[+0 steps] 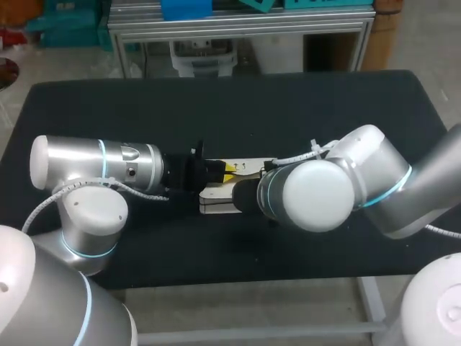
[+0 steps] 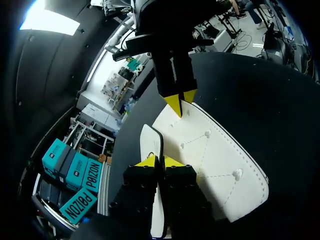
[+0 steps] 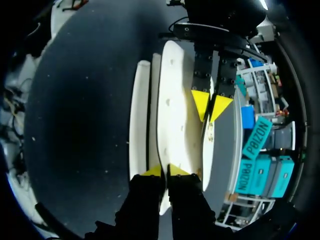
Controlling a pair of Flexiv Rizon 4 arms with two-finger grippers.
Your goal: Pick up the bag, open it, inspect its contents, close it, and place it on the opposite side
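Observation:
A white bag [image 1: 216, 204] with stitched panels lies on the black table [image 1: 216, 108] between my two arms. My left gripper [image 1: 229, 173] comes in from the left, and in the left wrist view its yellow tips [image 2: 160, 161] are pinched on a thin white edge of the bag [image 2: 215, 160]. My right gripper [image 3: 165, 171] is shut on the opposite edge of the bag [image 3: 172, 115]. In the head view its fingers are hidden behind the right wrist [image 1: 310, 194]. Each wrist view shows the other gripper facing it across the bag: the right gripper [image 2: 179, 101] and the left gripper [image 3: 211, 106].
Black tabletop stretches around the bag on all sides. The table's front edge [image 1: 238, 282] runs just below the two arms.

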